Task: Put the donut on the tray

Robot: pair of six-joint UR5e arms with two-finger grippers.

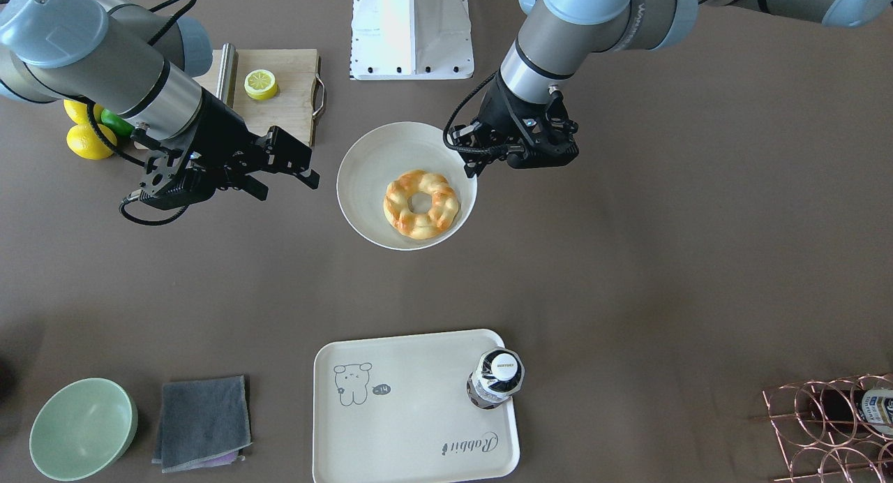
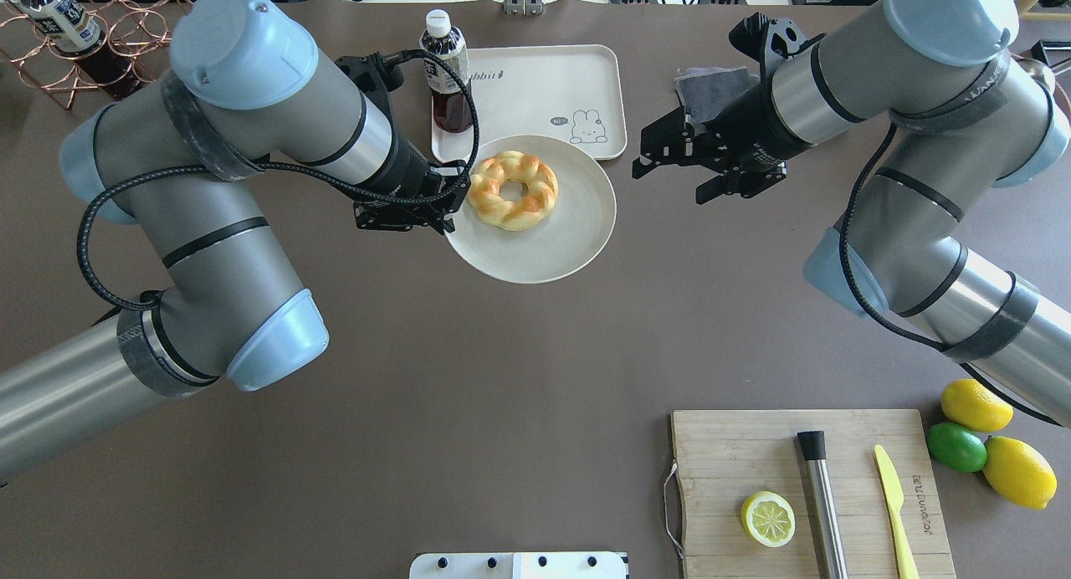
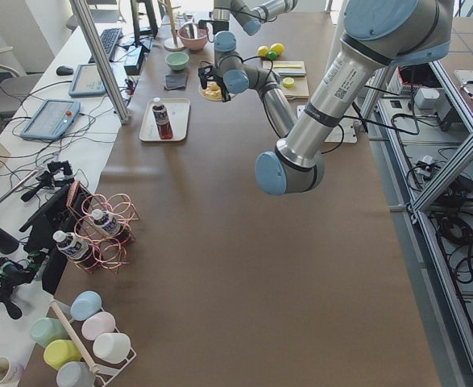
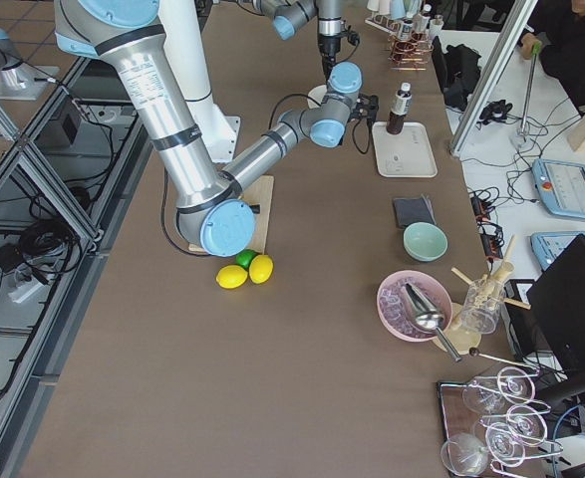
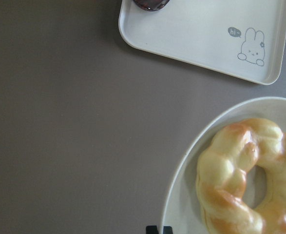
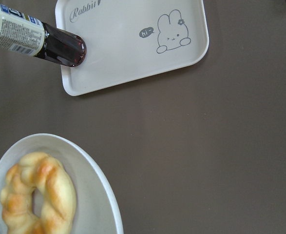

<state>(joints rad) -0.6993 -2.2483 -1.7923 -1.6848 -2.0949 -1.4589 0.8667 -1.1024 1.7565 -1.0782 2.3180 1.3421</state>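
The donut (image 1: 422,204) (image 2: 513,190), golden with toasted patches, lies in a white plate (image 1: 370,169) (image 2: 535,253) at mid-table. It also shows in the left wrist view (image 5: 245,185) and the right wrist view (image 6: 38,200). The cream rabbit tray (image 1: 418,413) (image 2: 535,94) (image 6: 133,53) lies just beyond the plate, with a dark drink bottle (image 1: 495,378) (image 2: 448,77) standing on one corner. My left gripper (image 1: 473,167) (image 2: 448,212) is at the plate's rim beside the donut, its tips together. My right gripper (image 1: 289,186) (image 2: 669,181) is open and empty, off the plate's other side.
A wooden cutting board (image 2: 736,453) with a lemon half (image 2: 768,518), a steel rod and a yellow knife lies near the robot's right. Lemons and a lime (image 2: 975,432) sit beside it. A green bowl (image 1: 82,427), grey cloth (image 1: 202,420) and copper wire rack (image 1: 830,427) flank the tray.
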